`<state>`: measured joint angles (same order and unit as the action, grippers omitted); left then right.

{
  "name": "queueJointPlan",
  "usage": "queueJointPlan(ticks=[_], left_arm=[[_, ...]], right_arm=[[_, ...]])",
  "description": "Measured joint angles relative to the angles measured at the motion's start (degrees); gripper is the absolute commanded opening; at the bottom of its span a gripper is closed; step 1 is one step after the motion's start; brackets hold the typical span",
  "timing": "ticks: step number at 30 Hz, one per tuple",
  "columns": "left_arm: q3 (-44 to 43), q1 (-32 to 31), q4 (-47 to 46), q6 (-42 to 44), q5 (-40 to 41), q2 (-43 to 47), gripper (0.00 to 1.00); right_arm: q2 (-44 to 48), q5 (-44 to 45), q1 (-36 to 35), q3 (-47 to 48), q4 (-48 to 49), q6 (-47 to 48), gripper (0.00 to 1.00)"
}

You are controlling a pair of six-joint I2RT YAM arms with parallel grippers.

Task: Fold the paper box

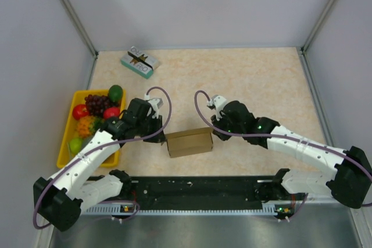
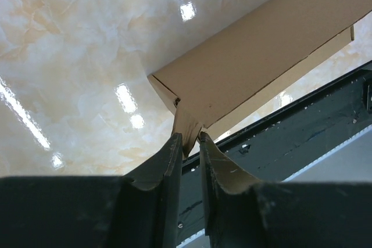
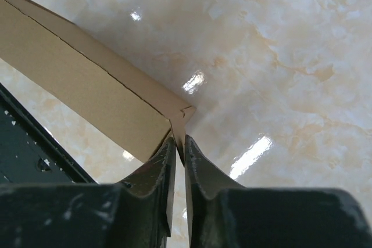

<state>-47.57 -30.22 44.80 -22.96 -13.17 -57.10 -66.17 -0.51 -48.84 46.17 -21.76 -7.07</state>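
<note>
The paper box (image 1: 189, 142) is plain brown cardboard, folded into a low block in the middle of the table near the front edge. My left gripper (image 1: 158, 127) meets its left end and my right gripper (image 1: 217, 130) its right end. In the left wrist view the left gripper (image 2: 190, 139) is shut on a brown tab sticking out of the paper box (image 2: 256, 68) at its corner. In the right wrist view the right gripper (image 3: 179, 141) is shut on a thin flap at the end of the paper box (image 3: 81, 85).
A yellow tray (image 1: 65, 149) holding fruit stands at the left, beside the left arm. A small teal-and-white printed box (image 1: 140, 61) lies at the back left. A black rail (image 1: 197, 189) runs along the table's front edge, just in front of the brown cardboard.
</note>
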Motion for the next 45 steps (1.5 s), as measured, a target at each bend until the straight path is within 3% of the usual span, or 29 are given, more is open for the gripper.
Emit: queueJointPlan(ticks=[3, 13, 25, 45], left_arm=[[0.0, -0.1, -0.1, -0.4, -0.5, 0.0, 0.14], [1.2, -0.5, -1.7, -4.3, -1.9, 0.5, 0.0], [3.8, -1.4, -4.4, -8.9, -0.4, 3.3, 0.0], [5.2, -6.0, -5.6, -14.9, 5.7, 5.2, 0.0]], right_arm=[[0.0, -0.7, 0.0, 0.0, 0.1, -1.1, 0.0], [0.2, 0.2, -1.1, 0.0, 0.0, -9.9, 0.0], [0.7, 11.1, -6.3, -1.7, 1.7, -22.9, 0.0], [1.7, 23.1, -12.6, -6.4, 7.3, -24.7, 0.0]])
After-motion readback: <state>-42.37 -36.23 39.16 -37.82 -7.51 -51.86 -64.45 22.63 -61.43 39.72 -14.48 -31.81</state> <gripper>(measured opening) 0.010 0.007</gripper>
